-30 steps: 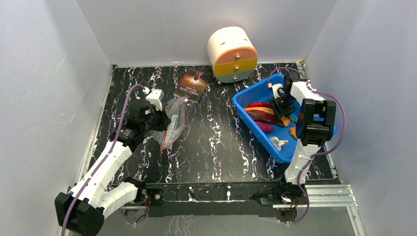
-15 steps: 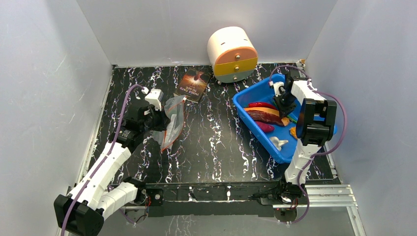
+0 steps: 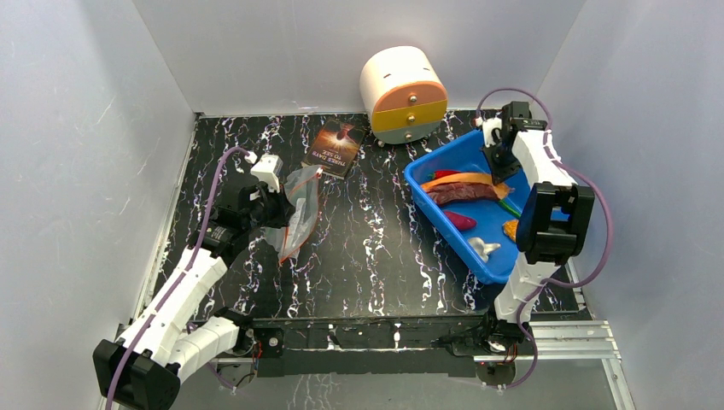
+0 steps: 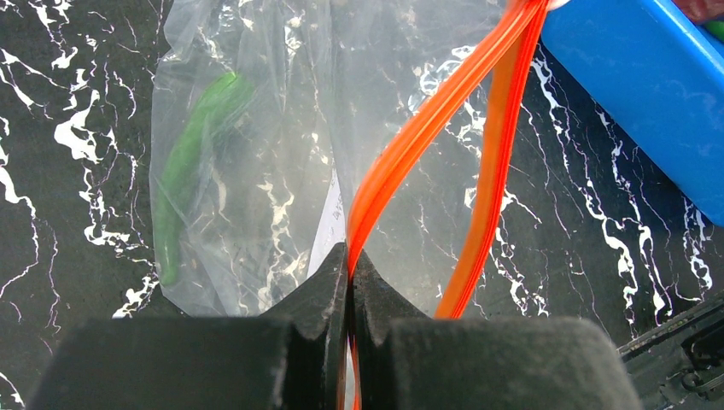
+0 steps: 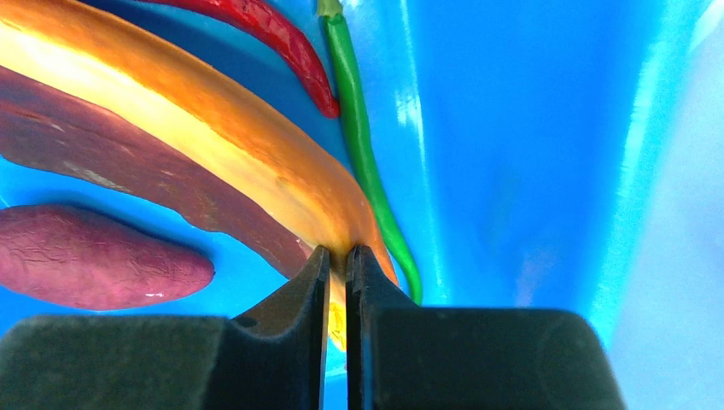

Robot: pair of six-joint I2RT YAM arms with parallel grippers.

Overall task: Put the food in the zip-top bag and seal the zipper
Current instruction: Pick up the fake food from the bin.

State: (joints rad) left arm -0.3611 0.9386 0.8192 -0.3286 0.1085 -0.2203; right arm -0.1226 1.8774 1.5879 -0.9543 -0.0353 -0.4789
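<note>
Table (image 3: pixel 376 248): We see black marbled board under everything, the arm bases at its near edge.
Blue tray (image 3: pixel 461 152): It sits at the right, and we find the unbagged food there. The left wrist view shows only a corner of it.
Round drawer unit (image 3: pixel 403 94): It stands at the back wall, and only the overhead view shows it.
Zip-top bag (image 3: pixel 300 209): It lies left of centre, mouth toward the tray. Only the left wrist view shows us a green pepper (image 4: pixel 192 162) inside it.
Book (image 3: pixel 337 147): It lies just behind the bag, its title reading THREE DAYS TO SEE.
Left claw (image 4: pixel 350 265): It is closed tight on one lip of the zipper (image 4: pixel 444 111); the other lip bows away, so the mouth gapes.
Right claw (image 5: pixel 337 260): It is pinched narrow on the thin end of the orange-brown slice (image 5: pixel 213 145), over the tray's far right corner.
Dark brown side (image 5: pixel 111 145): It is part of the orange-brown slice.
Magenta piece (image 5: pixel 94 265): It rests on the tray floor, cut off at the frame edge.
Red chili (image 5: pixel 273 43): It is partly hidden behind the slice from above.
Green stick (image 5: pixel 363 145): It runs beside the chili, and the right arm mostly covers it from above.
White lump (image 3: pixel 483 248): It lies at the tray's near end, seen only from overhead.
Orange bits (image 3: pixel 510 229): They lie beside the arm, their shape unclear to us.
</note>
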